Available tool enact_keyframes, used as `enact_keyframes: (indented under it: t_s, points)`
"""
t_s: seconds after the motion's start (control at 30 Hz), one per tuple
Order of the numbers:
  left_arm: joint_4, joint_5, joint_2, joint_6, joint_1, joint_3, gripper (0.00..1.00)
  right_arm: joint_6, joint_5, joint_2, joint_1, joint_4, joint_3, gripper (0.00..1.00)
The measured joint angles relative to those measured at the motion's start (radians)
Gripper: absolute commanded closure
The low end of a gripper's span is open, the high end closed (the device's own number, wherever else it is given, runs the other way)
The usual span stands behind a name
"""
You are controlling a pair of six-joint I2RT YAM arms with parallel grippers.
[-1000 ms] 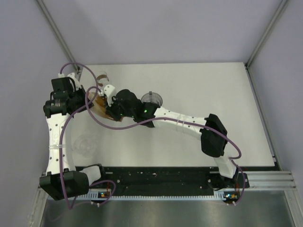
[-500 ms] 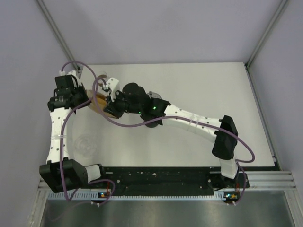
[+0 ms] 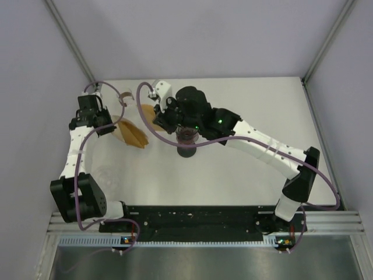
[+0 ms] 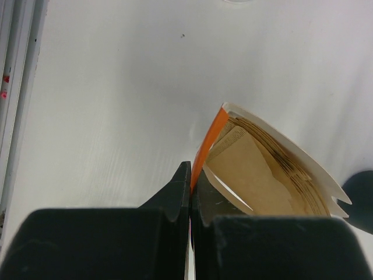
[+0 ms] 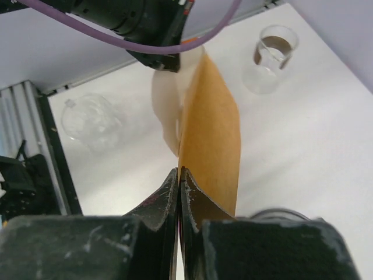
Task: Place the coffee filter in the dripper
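**Q:** Top view: where is the coffee filter (image 3: 145, 112) w.r.t. the dripper (image 3: 186, 136)?

**A:** It is held just left of the dripper, not inside it. In the wrist view it is seen edge-on, pinched by the right end effector (image 5: 178, 174), whose jaws are closed on the paper.

**Q:** And the left end effector (image 4: 190, 175)?

**A:** It is clamped on the orange edge of the filter pack (image 4: 262, 175), further left of the dripper. The pack is spread open, and more brown filters are seen inside.

**Q:** Other items?

**A:** A glass beaker (image 5: 271, 55) is stood upright on the table (image 3: 245, 169), far-left of the dripper. A rounded glass vessel (image 5: 93, 122) is seen near-left of it. The dripper is partly covered by the right arm (image 3: 256, 143).
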Motion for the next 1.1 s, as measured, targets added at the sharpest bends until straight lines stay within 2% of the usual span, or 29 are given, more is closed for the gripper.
enact_keyframes:
  t_s: [0.2, 0.47, 0.67, 0.83, 1.03, 1.1]
  points:
    - [0.097, -0.033, 0.063, 0.027, -0.034, -0.069, 1.00, -0.119, 0.069, -0.093, -0.059, -0.162, 0.003, 1.00]
    - [0.193, -0.079, 0.090, 0.090, -0.093, -0.139, 1.00, -0.237, 0.128, -0.053, -0.096, -0.351, 0.043, 1.00]
    - [0.219, -0.076, 0.089, 0.114, -0.094, -0.148, 0.77, -0.262, 0.129, -0.015, -0.140, -0.405, 0.043, 1.00]
    - [0.220, -0.055, 0.089, 0.125, -0.094, -0.149, 0.63, -0.264, 0.122, 0.012, -0.166, -0.417, 0.049, 1.00]
    - [0.190, -0.020, 0.084, 0.130, -0.094, -0.149, 0.59, -0.269, 0.112, 0.050, -0.171, -0.418, 0.050, 1.00]
    - [0.176, -0.016, 0.076, 0.132, -0.094, -0.149, 0.67, -0.268, 0.106, 0.065, -0.172, -0.418, 0.050, 1.00]
